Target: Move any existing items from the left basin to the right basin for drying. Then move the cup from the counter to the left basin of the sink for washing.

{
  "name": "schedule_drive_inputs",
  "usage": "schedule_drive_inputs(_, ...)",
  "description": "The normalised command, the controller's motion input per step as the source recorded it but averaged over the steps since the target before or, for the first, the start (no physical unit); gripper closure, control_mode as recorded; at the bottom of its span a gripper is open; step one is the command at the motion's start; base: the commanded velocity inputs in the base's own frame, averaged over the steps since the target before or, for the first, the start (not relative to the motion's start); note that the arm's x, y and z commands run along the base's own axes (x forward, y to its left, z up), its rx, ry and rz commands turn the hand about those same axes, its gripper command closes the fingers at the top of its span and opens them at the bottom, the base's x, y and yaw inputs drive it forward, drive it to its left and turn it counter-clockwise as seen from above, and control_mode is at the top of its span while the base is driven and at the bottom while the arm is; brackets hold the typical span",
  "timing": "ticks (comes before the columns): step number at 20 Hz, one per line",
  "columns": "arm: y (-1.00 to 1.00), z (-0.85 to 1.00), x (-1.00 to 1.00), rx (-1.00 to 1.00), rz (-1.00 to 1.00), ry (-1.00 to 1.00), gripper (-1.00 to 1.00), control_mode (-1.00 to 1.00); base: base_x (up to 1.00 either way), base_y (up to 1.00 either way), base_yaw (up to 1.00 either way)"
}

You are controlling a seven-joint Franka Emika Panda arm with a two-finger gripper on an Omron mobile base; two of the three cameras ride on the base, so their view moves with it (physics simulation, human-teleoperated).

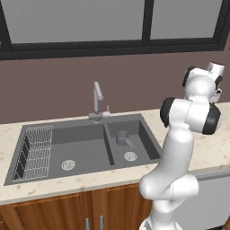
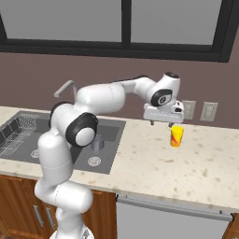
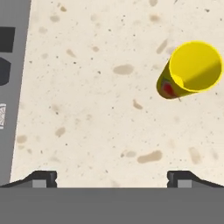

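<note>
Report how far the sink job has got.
Done: the grey pot sits in the right basin, and the left basin holds none of the items to move. In hand: the open gripper hovers near the yellow cup. Left: grasp the cup, upright on the counter, and carry it to the left basin.

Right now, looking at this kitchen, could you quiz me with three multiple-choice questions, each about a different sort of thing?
1. Where is the grey pot?
A. In the narrower right basin
B. On the wire rack
C. On the counter

2. What colour is the cup?
A. Blue
B. Yellow
C. White

3. How is the claw?
A. Shut on the cup
B. Shut on nothing
C. Open, holding nothing

Answers: 1 A, the pot sits near that basin's drain. 2 B, yellow with a red mark. 3 C, the fingertips stand wide apart above the counter, the cup off to one side.
</note>
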Motion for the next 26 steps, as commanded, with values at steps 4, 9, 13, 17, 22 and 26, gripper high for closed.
schedule_drive_inputs(4, -0.20, 0.00, 0.09, 0.00, -0.01, -0.05, -1.00, -1.00, 0.00, 0.00, 0.00)
schedule_drive_inputs(9, -0.10, 0.00, 0.15, 0.00, -0.01, 0.00, -1.00, -1.00, 0.00, 0.00, 0.00)
schedule_drive_inputs(13, -0.11, 0.00, 0.17, 0.00, -0.01, 0.00, -1.00, -1.00, 0.00, 0.00, 0.00)
schedule_drive_inputs(17, -0.13, 0.00, 0.20, 0.00, -0.02, 0.00, -1.00, -1.00, 0.00, 0.00, 0.00)
schedule_drive_inputs(22, -0.10, 0.00, 0.19, 0.00, -0.02, 0.00, -1.00, -1.00, 0.00, 0.00, 0.00)
schedule_drive_inputs(26, -0.08, -0.04, 0.20, 0.00, -0.02, 0.00, -1.00, -1.00, 0.00, 0.00, 0.00)
